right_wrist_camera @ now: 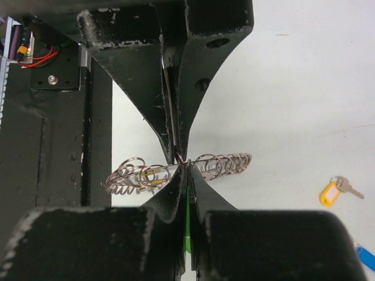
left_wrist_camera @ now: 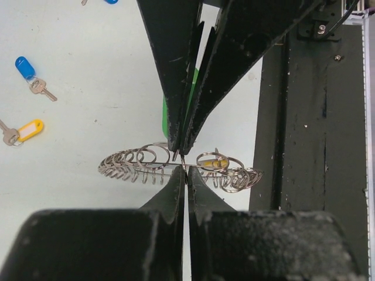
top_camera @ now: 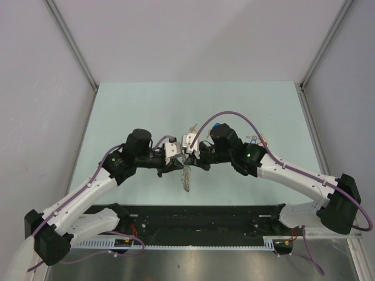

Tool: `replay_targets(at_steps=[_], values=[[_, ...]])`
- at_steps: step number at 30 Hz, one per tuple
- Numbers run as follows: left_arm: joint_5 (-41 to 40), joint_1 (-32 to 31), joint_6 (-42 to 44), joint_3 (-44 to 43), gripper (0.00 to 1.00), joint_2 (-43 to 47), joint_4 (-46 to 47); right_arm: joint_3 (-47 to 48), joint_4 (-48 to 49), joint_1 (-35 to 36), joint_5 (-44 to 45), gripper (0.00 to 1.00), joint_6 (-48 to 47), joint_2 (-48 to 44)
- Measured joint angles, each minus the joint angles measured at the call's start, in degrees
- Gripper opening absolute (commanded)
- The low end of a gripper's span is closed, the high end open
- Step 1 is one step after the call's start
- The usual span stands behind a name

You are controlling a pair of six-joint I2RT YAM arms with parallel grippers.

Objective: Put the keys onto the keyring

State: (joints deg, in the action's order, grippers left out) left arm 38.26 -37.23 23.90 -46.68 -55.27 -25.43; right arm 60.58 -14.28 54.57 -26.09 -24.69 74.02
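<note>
The keyring (left_wrist_camera: 135,164) is a wire ring fringed with small silver loops, and it hangs level between both grippers above the table. My left gripper (left_wrist_camera: 185,171) is shut, its tips pinching the keyring's wire. My right gripper (right_wrist_camera: 186,171) meets it tip to tip and is shut on the ring of a key's green tag (right_wrist_camera: 188,228). That green tag (left_wrist_camera: 166,114) also shows between the right fingers in the left wrist view. A yellow tag (left_wrist_camera: 215,164) sits among the loops. In the top view the keyring (top_camera: 186,177) dangles below the joined grippers.
A blue-tag key (left_wrist_camera: 26,69) and a yellow-tag key (left_wrist_camera: 28,130) lie loose on the pale table. The yellow-tag key (right_wrist_camera: 331,192) also shows in the right wrist view. More keys (top_camera: 258,140) lie behind the right arm. The black base rail (top_camera: 199,219) runs along the near edge.
</note>
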Motion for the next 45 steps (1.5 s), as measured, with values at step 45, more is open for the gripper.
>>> replay_targets(at_steps=[45], values=[[3.2,-2.0,1.2,1.5,0.0,-0.3,4.8,-3.0,-5.2,-1.0,-1.2,0.0,-0.9,-8.5]])
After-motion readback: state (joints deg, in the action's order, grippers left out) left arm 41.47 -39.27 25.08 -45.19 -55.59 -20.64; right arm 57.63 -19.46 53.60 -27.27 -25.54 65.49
